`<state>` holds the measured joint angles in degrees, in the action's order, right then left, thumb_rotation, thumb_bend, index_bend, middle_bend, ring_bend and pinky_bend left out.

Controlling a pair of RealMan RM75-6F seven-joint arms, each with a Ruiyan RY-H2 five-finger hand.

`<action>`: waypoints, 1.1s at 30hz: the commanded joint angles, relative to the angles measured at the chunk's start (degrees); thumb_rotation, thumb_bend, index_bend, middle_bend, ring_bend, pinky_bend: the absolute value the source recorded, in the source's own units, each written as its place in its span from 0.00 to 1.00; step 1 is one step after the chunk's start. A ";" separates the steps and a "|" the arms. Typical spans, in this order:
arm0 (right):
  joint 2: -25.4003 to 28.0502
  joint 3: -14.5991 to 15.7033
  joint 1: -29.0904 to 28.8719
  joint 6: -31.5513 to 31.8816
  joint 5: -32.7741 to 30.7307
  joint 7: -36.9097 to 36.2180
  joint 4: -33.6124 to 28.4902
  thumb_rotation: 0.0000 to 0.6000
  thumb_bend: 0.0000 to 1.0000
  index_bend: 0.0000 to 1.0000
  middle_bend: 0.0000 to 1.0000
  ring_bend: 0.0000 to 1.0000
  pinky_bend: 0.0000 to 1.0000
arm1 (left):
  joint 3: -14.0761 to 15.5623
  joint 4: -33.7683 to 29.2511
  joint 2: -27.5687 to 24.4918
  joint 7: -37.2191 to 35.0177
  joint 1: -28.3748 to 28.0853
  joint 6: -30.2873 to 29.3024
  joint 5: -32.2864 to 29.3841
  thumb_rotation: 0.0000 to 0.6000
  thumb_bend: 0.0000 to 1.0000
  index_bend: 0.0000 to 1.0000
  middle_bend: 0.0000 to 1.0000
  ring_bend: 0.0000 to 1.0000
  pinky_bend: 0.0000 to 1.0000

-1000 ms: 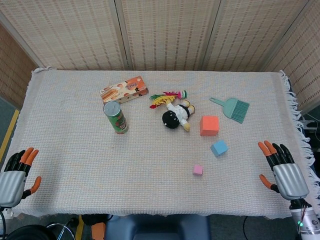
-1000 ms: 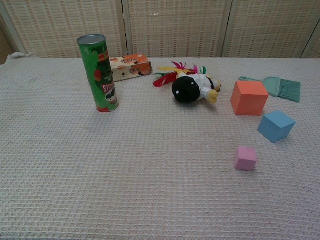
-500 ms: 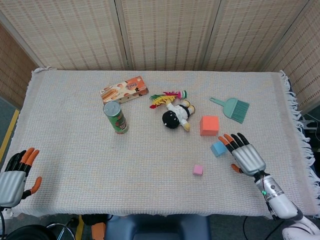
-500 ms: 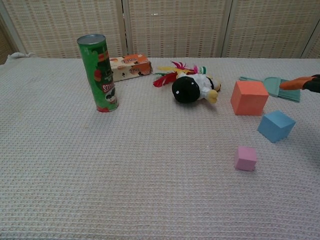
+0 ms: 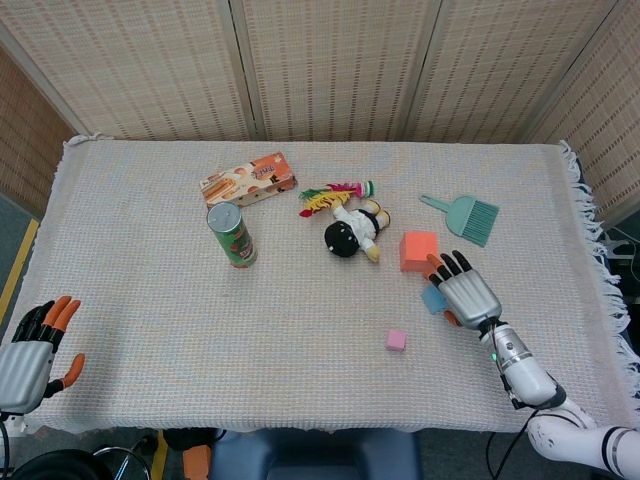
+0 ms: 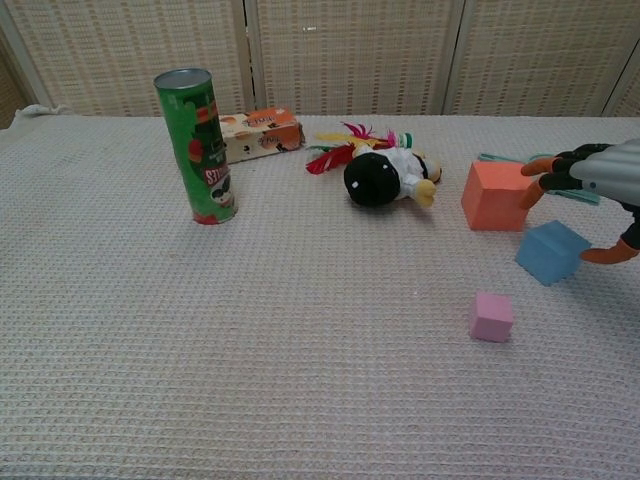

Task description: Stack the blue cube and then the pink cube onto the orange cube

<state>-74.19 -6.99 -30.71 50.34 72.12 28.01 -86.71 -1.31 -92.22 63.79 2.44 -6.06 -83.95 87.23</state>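
The orange cube [image 5: 417,249] [image 6: 497,195] stands right of centre on the cloth. Just in front of it lies the blue cube [image 6: 551,251], mostly covered by my right hand in the head view [image 5: 432,299]. My right hand [image 5: 467,295] [image 6: 600,190] hovers over the blue cube with fingers spread and the thumb low beside it, holding nothing. The small pink cube [image 5: 396,340] [image 6: 491,316] lies nearer the front, apart from both. My left hand [image 5: 30,350] rests open at the table's front left corner, far from the cubes.
A black-and-white plush doll [image 5: 352,230] with a feathered toy [image 5: 333,194] lies left of the orange cube. A green can [image 5: 232,235] stands upright, with an orange snack box [image 5: 248,179] behind it. A teal brush [image 5: 466,216] lies behind the orange cube.
My right hand has swept in from the table's right front edge toward the left and now hangs over the blue cube. The cubes and my left hand have stayed put.
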 commanded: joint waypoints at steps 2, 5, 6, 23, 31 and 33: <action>-0.15 0.69 -0.34 -0.07 -2.02 1.50 0.15 1.00 0.18 0.23 0.00 0.00 0.00 | 0.06 0.05 0.06 0.01 -0.14 0.35 -0.07 1.00 0.41 0.00 0.00 0.00 0.08; -0.94 0.84 -1.05 -0.40 -3.49 2.67 1.05 1.00 0.18 0.23 0.00 0.00 0.00 | 0.09 0.02 0.11 0.11 -0.28 0.77 -0.31 1.00 0.41 0.00 0.00 0.00 0.08; -1.38 0.80 -1.32 -0.42 -4.01 2.86 1.38 1.00 0.18 0.23 0.00 0.00 0.00 | 0.06 0.01 0.16 0.17 -0.32 0.85 -0.39 1.00 0.41 0.00 0.00 0.00 0.08; -5.47 2.27 -2.26 2.18 -6.01 4.24 4.73 1.00 0.18 0.34 0.00 0.00 0.00 | -0.13 0.18 0.24 0.57 -0.41 1.08 -1.13 1.00 0.41 0.00 0.00 0.00 0.08; -5.27 2.50 -2.40 3.18 -5.41 3.13 4.32 1.00 0.18 0.43 0.00 0.00 0.00 | -0.21 0.03 0.11 0.74 -0.38 1.16 -1.50 1.00 0.42 0.00 0.00 0.00 0.08; -5.04 2.52 -2.38 3.31 -5.30 3.02 4.04 1.00 0.18 0.44 0.00 0.00 0.00 | -0.20 0.03 0.08 0.68 -0.38 1.15 -1.46 1.00 0.42 0.00 0.00 0.00 0.08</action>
<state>-79.28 -4.48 -33.10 53.61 66.78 31.07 -82.62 -1.51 -92.18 63.87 3.13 -6.44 -82.80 85.77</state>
